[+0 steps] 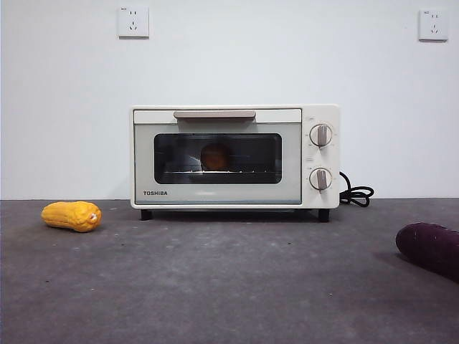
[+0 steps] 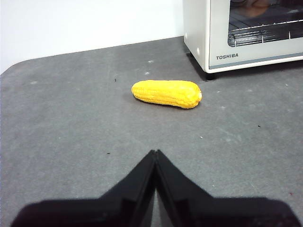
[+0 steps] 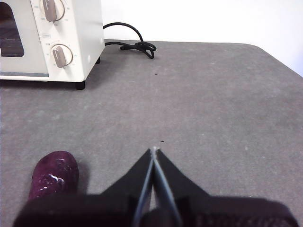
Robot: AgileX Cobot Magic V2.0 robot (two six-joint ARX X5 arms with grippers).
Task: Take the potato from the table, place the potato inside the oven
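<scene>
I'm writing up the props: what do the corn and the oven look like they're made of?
Corn: likely moulded plastic or foam, with an even yellow matte skin and regular kernel ridges. Oven: cream body with a smooth painted finish, probably metal; dark glossy glass door showing the wire rack.

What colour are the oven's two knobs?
Cream-white with grey-beige grips, like the oven body; the knobs show best in the right wrist view.

My table (image 1: 215, 287) looks like a matt, mottled grey sheet, faintly rough; the oven (image 1: 147, 165) wears a smooth cream shell with a soft sheen, a dark glossy glass door (image 1: 251, 147), a thin metal wire rack (image 2: 265, 28) and a rubbery black cord (image 3: 135, 45). The potato (image 1: 215, 156) behind the glass looks matt orange-brown; the corn (image 2: 166, 93) is ridged, slightly shiny plastic; the purple piece (image 3: 53, 176) is glossy and speckled; my left gripper (image 2: 155, 152) and right gripper (image 3: 154, 149) are matt black.
</scene>
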